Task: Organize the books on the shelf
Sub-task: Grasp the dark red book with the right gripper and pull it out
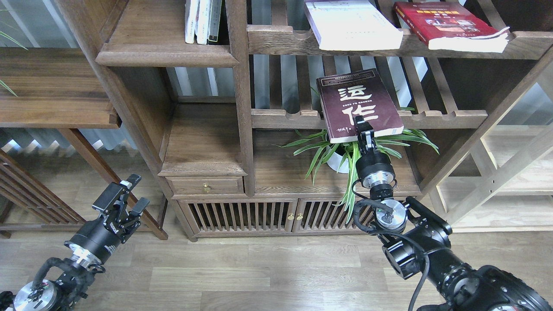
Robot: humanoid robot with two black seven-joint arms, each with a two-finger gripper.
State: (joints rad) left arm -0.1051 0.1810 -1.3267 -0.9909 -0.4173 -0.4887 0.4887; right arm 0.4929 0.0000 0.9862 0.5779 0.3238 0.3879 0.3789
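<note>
right tool (362,125) clamped on maroon book (357,105) front edge

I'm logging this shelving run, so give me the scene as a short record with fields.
maroon book: on the middle slatted shelf, overhanging its front rail
right tool: shut on the maroon book's near edge
left tool: open, empty, well above the floor
white-lavender book: flat on the top slatted shelf
red book: flat beside it, to its right
plant: under the maroon book

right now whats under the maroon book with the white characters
A white pot with a long-leaved green plant; the maroon paperback book and the right claw hide the plant's top.
</note>
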